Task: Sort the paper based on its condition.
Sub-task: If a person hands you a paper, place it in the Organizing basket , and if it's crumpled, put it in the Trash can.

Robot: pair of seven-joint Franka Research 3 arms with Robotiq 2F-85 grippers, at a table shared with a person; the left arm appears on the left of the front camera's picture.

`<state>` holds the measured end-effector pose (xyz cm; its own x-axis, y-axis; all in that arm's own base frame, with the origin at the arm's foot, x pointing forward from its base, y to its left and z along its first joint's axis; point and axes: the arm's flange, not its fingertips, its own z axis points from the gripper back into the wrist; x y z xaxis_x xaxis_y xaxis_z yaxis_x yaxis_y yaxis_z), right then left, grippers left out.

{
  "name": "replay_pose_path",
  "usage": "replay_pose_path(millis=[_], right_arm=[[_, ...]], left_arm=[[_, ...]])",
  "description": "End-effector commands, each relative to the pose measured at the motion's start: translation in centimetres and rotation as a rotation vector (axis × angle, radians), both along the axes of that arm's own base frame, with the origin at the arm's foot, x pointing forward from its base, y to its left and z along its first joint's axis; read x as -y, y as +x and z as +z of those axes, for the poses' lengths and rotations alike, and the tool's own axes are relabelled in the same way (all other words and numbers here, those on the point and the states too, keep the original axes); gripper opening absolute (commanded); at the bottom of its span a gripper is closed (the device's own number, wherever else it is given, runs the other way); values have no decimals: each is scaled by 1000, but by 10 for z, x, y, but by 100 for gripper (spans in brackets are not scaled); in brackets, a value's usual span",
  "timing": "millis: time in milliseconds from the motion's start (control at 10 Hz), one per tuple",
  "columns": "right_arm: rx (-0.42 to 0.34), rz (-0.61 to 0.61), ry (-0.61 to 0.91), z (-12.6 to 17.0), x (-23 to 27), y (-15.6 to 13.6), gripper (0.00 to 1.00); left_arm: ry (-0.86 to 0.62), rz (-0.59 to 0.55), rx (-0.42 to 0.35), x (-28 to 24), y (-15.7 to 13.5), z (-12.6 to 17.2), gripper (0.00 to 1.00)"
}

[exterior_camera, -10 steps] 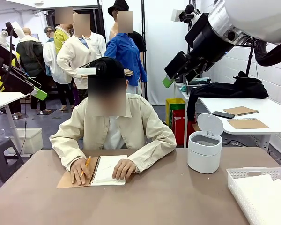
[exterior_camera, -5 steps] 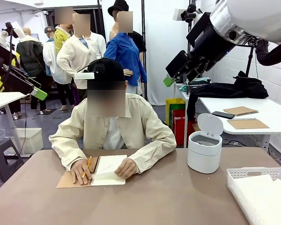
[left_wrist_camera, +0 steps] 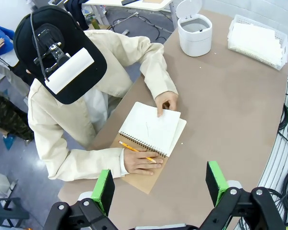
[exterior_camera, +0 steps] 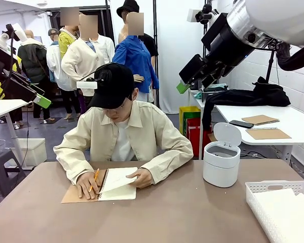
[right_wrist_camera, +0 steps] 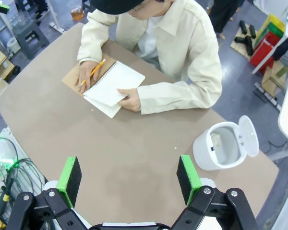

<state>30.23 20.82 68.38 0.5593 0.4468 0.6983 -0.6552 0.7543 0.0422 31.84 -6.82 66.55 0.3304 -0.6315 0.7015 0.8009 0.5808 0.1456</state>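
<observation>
White open-lidded bin point(exterior_camera: 221, 162) stands near slotted basket point(exterior_camera: 257, 205) on table point(exterior_camera: 182, 212).

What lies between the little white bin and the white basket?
Nothing; the table between bin and basket is bare, as the left wrist view shows.

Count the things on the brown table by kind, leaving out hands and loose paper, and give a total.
Notebook: 1
Pencil: 1
Bin: 1
Basket: 1
Total: 4
</observation>
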Motion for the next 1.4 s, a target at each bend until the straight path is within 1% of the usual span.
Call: replay_pose_path(millis=[0,1300], right_arm=[[0,2,-2,-1,-1,0,100],[0,2,-2,-1,-1,0,100]], left_arm=[[-3,0,1,-1,0,1,100],[-3,0,1,-1,0,1,100]])
